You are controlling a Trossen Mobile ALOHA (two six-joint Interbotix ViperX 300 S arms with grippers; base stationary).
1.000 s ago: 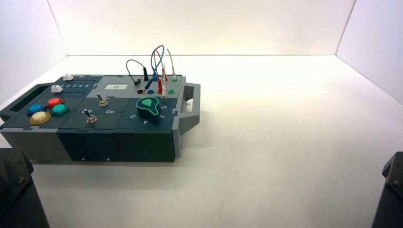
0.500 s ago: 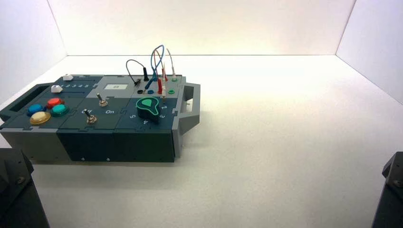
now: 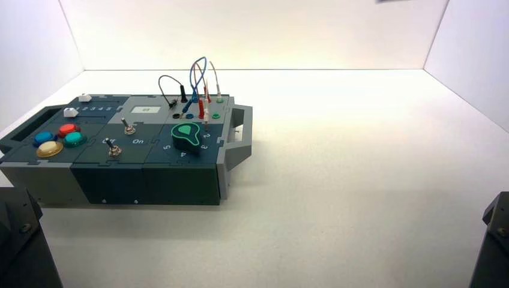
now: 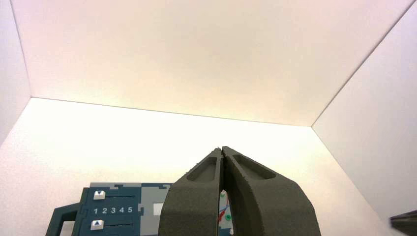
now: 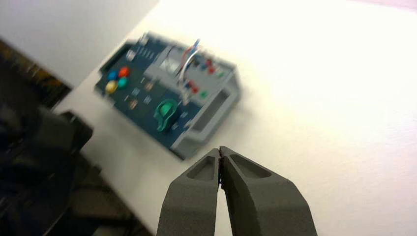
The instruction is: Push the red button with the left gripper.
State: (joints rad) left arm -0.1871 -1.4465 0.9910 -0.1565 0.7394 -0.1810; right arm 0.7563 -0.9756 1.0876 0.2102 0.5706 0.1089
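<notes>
The red button (image 3: 68,128) sits in a cluster at the left end of the box (image 3: 180,180), with a blue button (image 3: 44,137), a green button (image 3: 75,138) and a yellow button (image 3: 50,149) around it. It also shows in the right wrist view (image 5: 124,72). My left gripper (image 4: 222,149) is shut and empty, held back from the box and above it. Both arms' bases show in the high view. My right gripper (image 5: 219,149) is shut and empty, well off the box's right side.
The box also bears two white sliders (image 3: 72,111), two toggle switches (image 3: 127,127), a green knob (image 3: 186,135) and looped wires (image 3: 198,84) plugged into sockets. A grey handle (image 3: 240,135) sticks out at its right end. White walls close in the table.
The box has not moved. Both arm bases in the high view stay where they were.
</notes>
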